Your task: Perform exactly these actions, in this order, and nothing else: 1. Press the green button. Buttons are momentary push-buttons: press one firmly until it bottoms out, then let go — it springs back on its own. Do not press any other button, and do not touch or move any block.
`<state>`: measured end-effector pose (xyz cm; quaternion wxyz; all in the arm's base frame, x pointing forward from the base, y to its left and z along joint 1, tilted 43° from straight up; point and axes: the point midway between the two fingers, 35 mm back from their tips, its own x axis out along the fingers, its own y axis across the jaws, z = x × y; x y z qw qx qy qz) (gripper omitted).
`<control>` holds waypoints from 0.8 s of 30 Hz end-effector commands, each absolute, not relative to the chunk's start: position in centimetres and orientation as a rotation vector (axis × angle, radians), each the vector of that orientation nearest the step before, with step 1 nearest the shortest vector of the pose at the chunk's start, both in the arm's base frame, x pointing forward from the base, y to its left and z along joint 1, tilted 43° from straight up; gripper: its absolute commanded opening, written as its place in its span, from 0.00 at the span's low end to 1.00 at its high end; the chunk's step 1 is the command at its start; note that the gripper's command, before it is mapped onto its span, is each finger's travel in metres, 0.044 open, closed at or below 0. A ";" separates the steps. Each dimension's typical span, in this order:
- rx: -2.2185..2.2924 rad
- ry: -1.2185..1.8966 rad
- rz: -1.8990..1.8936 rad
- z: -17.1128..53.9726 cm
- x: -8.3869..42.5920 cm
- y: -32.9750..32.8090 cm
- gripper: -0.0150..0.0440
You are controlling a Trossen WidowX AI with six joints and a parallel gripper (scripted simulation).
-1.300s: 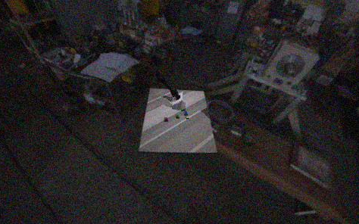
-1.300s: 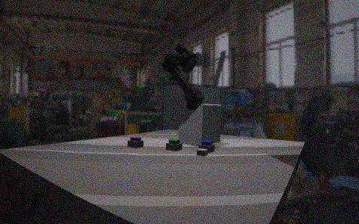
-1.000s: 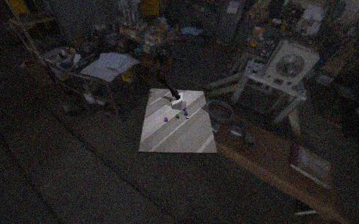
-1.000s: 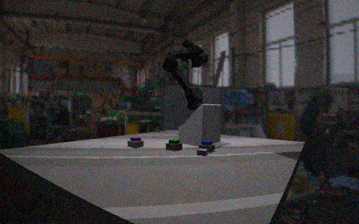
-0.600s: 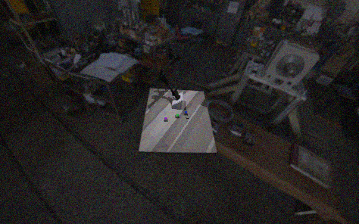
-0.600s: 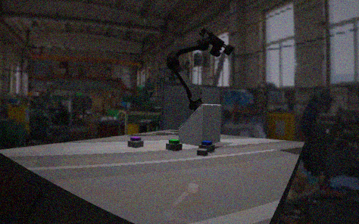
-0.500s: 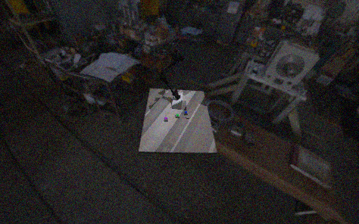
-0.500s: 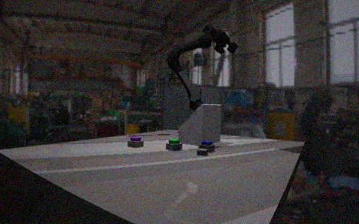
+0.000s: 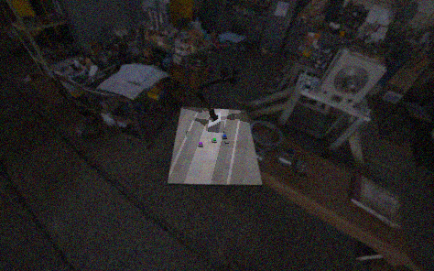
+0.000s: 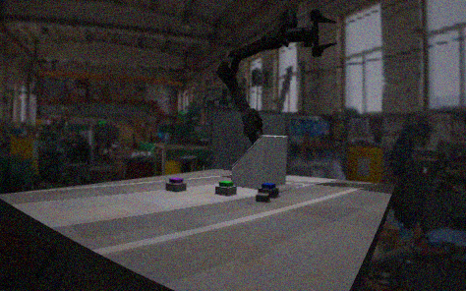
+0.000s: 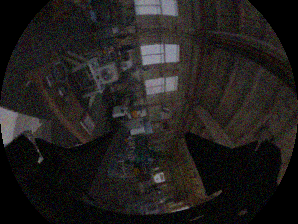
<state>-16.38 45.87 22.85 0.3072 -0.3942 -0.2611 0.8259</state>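
Green button (image 10: 226,184): on dark square base, middle of a row of three on the table (image 10: 269,236); unpressed by the look of it, nothing touching it. Seen from above (image 9: 214,140) near the far half of the table, on a light stripe.
Purple button (image 10: 176,181): left of green, well apart, same kind of base; from above (image 9: 200,144).
Blue button (image 10: 268,186): right of green, slightly nearer the arm's pedestal side; from above (image 9: 224,135).
Dark block (image 10: 262,197): small, just beside the blue button, on its near side; whether touching, cannot tell.
Pedestal (image 10: 262,159): grey wedge-shaped block behind the buttons, carrying the arm base.
Arm (image 10: 240,93): rises from pedestal, bends up and over to the right, high above the table.
Gripper (image 10: 329,34): at the top of the exterior view, pointing right and roughly level, well above and far from all buttons. Jaws spread wide, nothing between them.
Wrist view: looks out on windows and clutter of the hall; no button made out, only part of the pale table top at the left edge; dark finger shapes at the lower edge.
Lighting: dim, grainy; fine detail uncertain.
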 end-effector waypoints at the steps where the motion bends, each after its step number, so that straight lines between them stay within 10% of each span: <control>1: -1.120 -0.346 2.061 18.8 -9.9 46.7 0.93; 24: -0.848 1.245 0.426 2.0 24.2 21.3 0.93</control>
